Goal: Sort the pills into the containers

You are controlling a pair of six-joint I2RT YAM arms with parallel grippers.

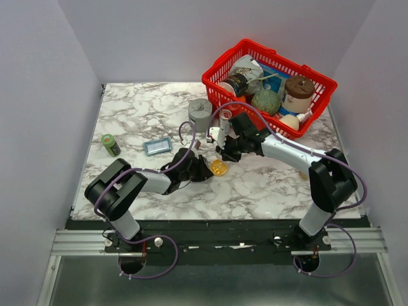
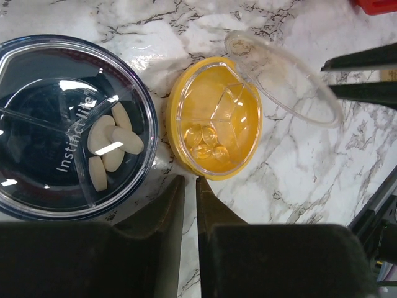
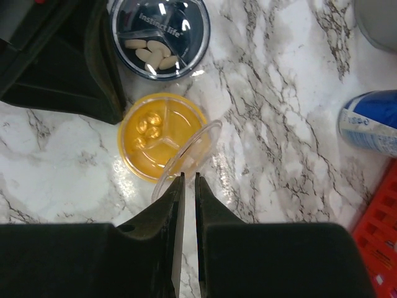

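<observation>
Left claw: the left gripper (image 2: 189, 181) has its fingers pressed almost together with nothing between them. It hovers at 6 o'clock of the two dishes.
Right claw: the right gripper (image 3: 189, 177) pinches the edge of the clear lid (image 2: 288, 81), which stands tilted at the 3 o'clock side of the orange dish (image 2: 175, 121).
Orange dish: it is near the table's centre, with amber capsules (image 2: 208, 139) in one compartment.
Dark dish: the dark dish (image 2: 28, 143) is just beside it at 9 o'clock, with white pills (image 2: 111, 149) in one compartment.
Progress: both kinds seem sorted. No loose pill shows on the marble table (image 2: 298, 174), so probably only closing the orange dish is left.
Hidden: from above, the arms cover the dark dish. Despite the glare, its cover can be seen to be on. What lies in the blue tray (image 1: 157, 146) is too small to tell.
</observation>
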